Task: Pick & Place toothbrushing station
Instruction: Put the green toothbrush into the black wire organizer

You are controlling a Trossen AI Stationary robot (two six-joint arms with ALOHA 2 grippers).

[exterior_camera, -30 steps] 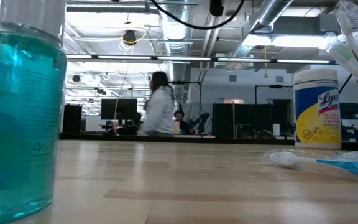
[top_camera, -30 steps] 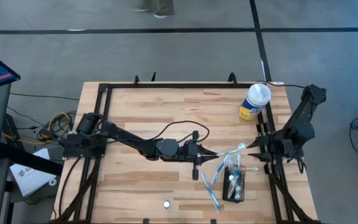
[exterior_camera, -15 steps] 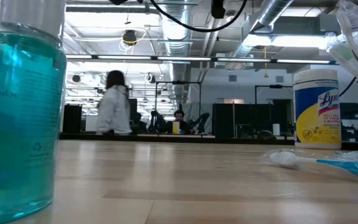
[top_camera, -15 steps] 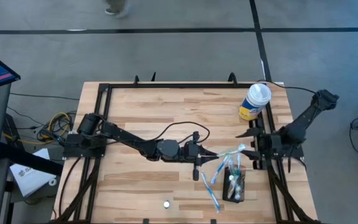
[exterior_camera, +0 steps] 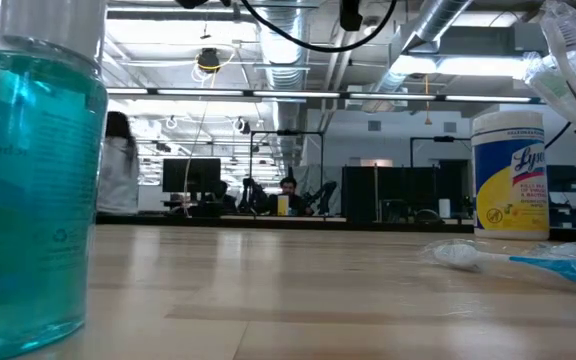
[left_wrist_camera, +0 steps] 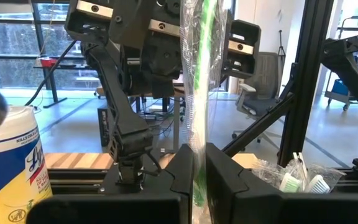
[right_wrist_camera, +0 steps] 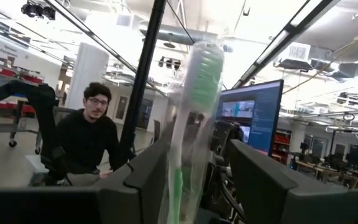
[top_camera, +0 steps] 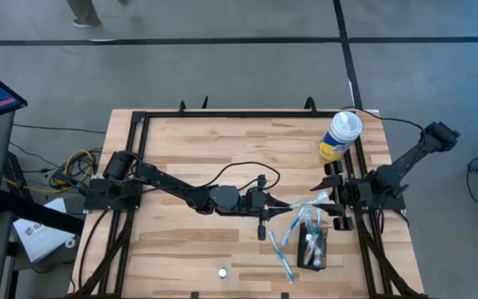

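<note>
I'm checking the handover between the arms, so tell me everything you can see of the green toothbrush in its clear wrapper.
The green toothbrush is a slim green-handled brush sealed in a clear, crinkly plastic wrapper. The left gripper is shut on it, holding it clear of the table above the black mesh toothbrushing station. In the right wrist view the brush stands between the open fingers of the right gripper, head uppermost; whether those fingers touch it cannot be told. From above it shows as a pale strip between both grippers.

Open-plan robotics lab: exposed ceiling ducts (exterior_camera: 288, 45), monitor rows (exterior_camera: 193, 180), concrete floor (top_camera: 222, 75).
</note>
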